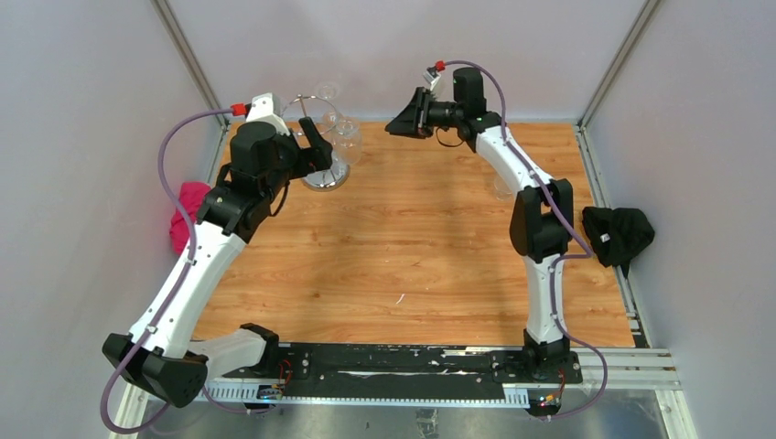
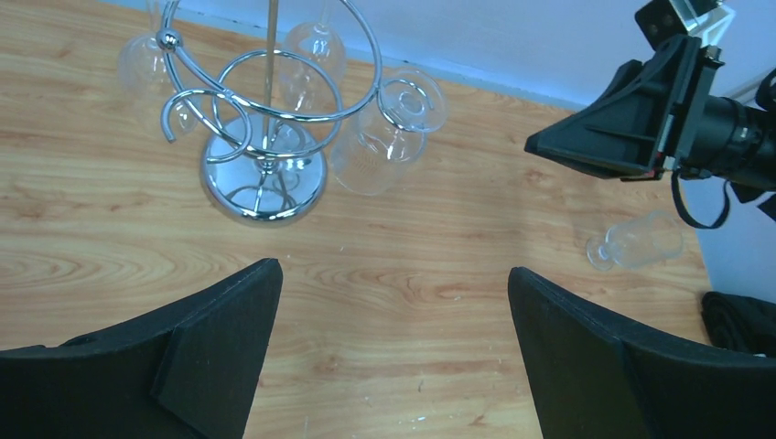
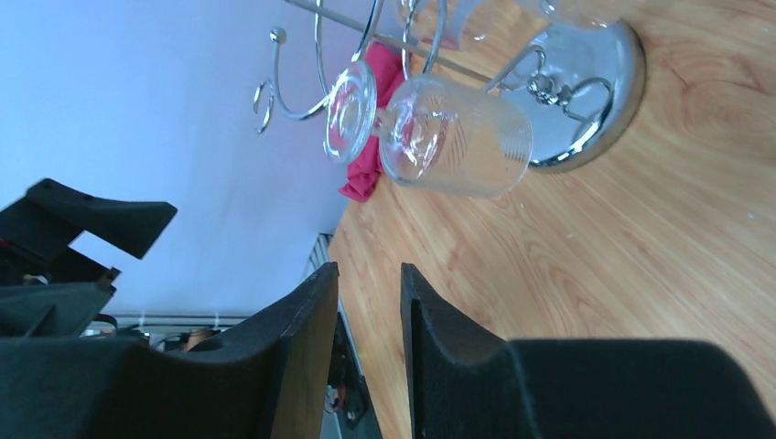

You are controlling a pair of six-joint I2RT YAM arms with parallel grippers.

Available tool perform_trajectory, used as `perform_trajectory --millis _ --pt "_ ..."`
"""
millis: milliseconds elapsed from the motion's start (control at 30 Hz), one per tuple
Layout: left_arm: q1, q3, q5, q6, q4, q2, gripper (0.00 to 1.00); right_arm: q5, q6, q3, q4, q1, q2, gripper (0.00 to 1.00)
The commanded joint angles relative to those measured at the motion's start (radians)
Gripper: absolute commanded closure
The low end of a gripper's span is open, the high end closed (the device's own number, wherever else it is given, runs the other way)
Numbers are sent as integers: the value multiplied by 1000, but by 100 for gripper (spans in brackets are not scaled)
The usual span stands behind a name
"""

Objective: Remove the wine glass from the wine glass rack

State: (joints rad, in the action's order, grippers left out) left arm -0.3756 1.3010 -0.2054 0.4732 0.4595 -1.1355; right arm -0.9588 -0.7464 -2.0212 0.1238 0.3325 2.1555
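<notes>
The wine glass (image 3: 453, 137) nearest the right arm hangs upside down from the wine glass rack (image 2: 264, 187). Its foot (image 3: 350, 112) is caught in a curled hook of the rack's top ring, and its bowl hangs beside the pole, just above the mirrored base.

It looks to be thin clear glass with fine ribbing on the bowl, so I judge it light, rigid, smooth enough to slip, and easy to crack under a hard squeeze. The stem is short and mostly hidden between foot and bowl. The upper bowl, just under the hook, seems the safer place to grip, with gentle pressure. The foot would then have to slide out along the hook's open end rather than be pulled straight down. The rack is a light wire stand that could tip or drag if the glass snags.

Two more glasses (image 2: 316, 50) hang on the far side of the rack.

The right gripper (image 3: 369, 270) is near the rack on the hanging glass's side. Its fingers have only a narrow gap between them and hold nothing, which is too narrow for the bowl. The left gripper (image 2: 392, 274) hovers above and in front of the rack, spread wide and empty.

Another glass (image 2: 636, 242) lies on its side on the wooden table (image 1: 412, 256), well to the right of the rack. A red cloth (image 3: 371, 146) sits beyond the rack on its left.
</notes>
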Motion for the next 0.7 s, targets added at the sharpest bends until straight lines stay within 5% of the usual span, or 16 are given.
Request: perform_trajectory --millis 0,667 --pt "-6 -4 -32 -26 19 28 0 -78 -222 -62 -279 25 73 63" --pt "-5 -11 -48 -43 27 41 0 -75 -378 -223 -368 112 253 64"
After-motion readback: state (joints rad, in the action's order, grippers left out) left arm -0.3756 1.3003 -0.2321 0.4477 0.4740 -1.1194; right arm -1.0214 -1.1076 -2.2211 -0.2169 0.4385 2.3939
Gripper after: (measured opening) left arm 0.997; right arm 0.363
